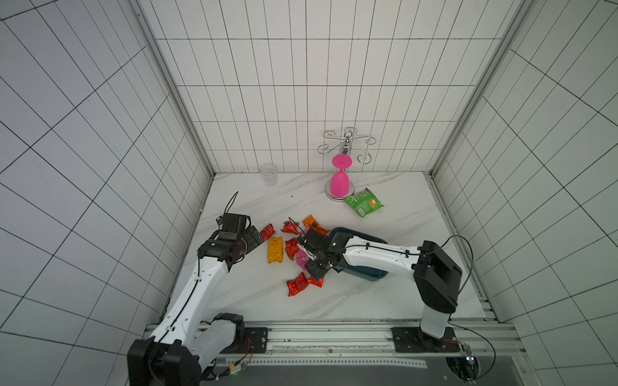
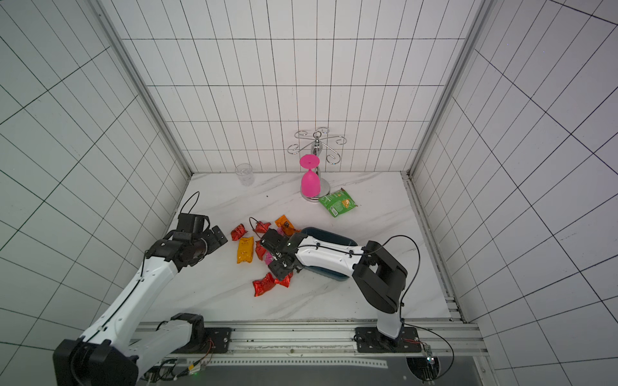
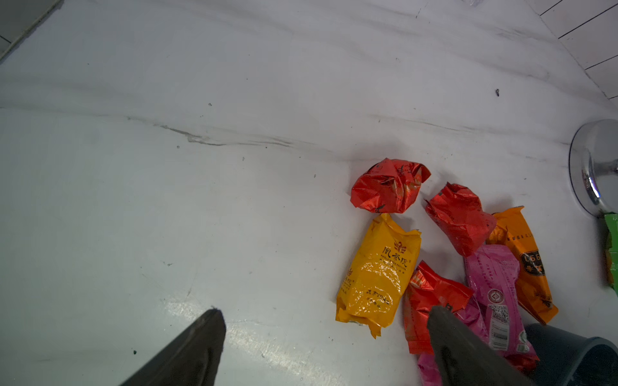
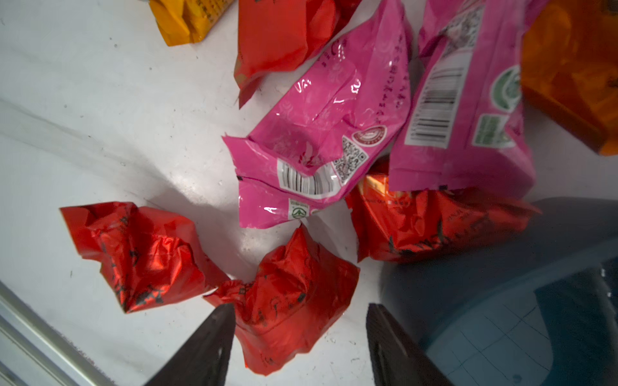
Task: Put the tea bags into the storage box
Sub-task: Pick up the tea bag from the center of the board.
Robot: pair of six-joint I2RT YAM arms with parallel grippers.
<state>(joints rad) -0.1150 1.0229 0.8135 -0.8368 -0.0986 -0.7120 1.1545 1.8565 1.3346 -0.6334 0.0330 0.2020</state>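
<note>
counter (image 1: 334, 300): white marble-patterned slab, carrying all items noted.

storage box (image 1: 364, 272): shallow dark teal plastic tray with rounded corners. it lies flat on the counter right of centre and is largely covered by the right arm in both top views. its rounded corner also shows in the right wrist view (image 4: 501, 260).

tea bags (image 1: 291, 248): small crinkly foil sachets in red, pink, orange and yellow, in a loose cluster on the counter just left of the storage box. every sachet seen lies outside the tray.
- a yellow sachet (image 1: 275, 250) sits at the cluster's left edge.
- an orange sachet (image 1: 312, 224) lies at the far side, near the tray's corner.
- two pink sachets (image 4: 327, 140) lie side by side in the middle.
- two crumpled red ones lie nearest the front edge.

right gripper (image 4: 299, 305): low over the cluster, jaws apart. it straddles the crumpled red sachet (image 4: 294, 284) that lies nearer the tray. one finger meets the foil and the other stands clear of it, so the sachet is not clamped.

left gripper (image 3: 326, 310): jaws wide apart and empty, over the counter at the cluster's left edge.

other items:
- clear glass tumbler (image 1: 268, 172) by the back wall.
- pink goblet (image 1: 340, 185), upside down at a chrome rack (image 1: 347, 147).
- green snack packet (image 1: 363, 202) beside the rack's base.
</note>
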